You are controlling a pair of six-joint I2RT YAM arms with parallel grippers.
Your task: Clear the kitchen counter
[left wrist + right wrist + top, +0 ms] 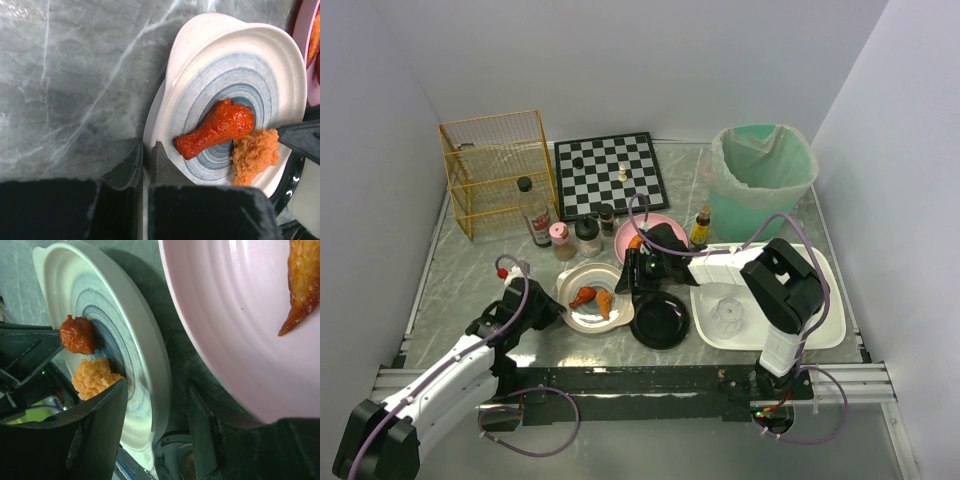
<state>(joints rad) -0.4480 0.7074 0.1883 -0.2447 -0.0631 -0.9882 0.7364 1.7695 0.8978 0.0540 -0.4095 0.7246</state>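
Note:
The grey-green marble kitchen counter [470,270] carries a white plate with blue rings [582,278]. On it lie a red drumstick [217,127] and an orange crumbly piece [255,152]. My left gripper [552,308] is shut on the plate's near-left rim [150,125]; in the left wrist view [147,147] the rim shows in the thin gap. My right gripper [625,275] is open astride the plate's opposite rim [157,390]. One finger is over the plate by the crumbly piece [95,377], the other is between it and a pink plate [240,315].
The pink plate [665,220] holds a fried piece [302,285]. A black plate [660,322] lies by the white plate. A white tray [820,330] with a clear cup [728,312] sits right. Behind stand bottles [588,235], a yellow wire rack [500,170], a chessboard [610,175] and a green bin [765,175].

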